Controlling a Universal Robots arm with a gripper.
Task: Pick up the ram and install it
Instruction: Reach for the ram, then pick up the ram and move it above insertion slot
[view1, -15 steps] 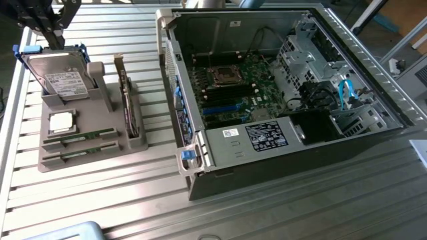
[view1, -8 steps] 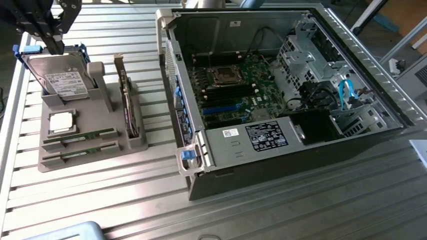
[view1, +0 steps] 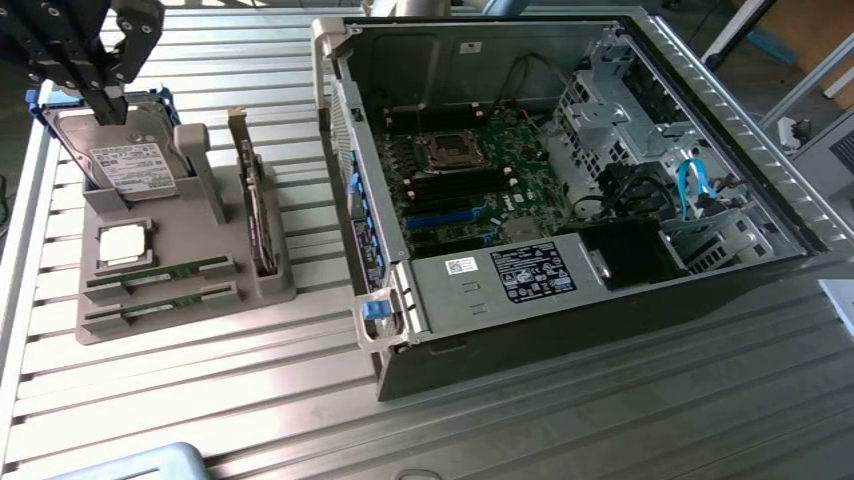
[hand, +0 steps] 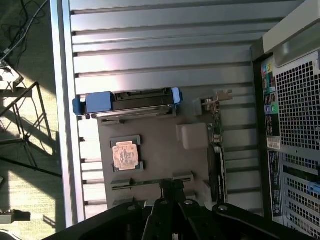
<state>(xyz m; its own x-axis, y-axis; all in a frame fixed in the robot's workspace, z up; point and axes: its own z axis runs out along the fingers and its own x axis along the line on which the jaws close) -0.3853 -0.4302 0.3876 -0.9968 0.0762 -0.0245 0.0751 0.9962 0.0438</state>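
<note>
ram (view1: 163, 271): lies on edge in a gray holder (view1: 187, 235) slot, beside the computer case (view1: 561, 340) | handling: I judge it light, stiff, fragile; take the long edges, off the chips | my gripper (view1: 107, 108): closed, empty, well apart

My gripper (hand: 172, 189), fingers together, over grey holder (hand: 165, 160). Ram (hand: 135, 182) lies in its slot near my tips. Processor (hand: 124, 155) sits between ram and blue-railed hard drive (hand: 140, 99). Expansion card (hand: 216, 170) alongside; computer case (hand: 295, 100) beyond.

No text can be read (labels on the hard drive (view1: 134, 165) and power supply (view1: 534, 275) are illegible).
</note>
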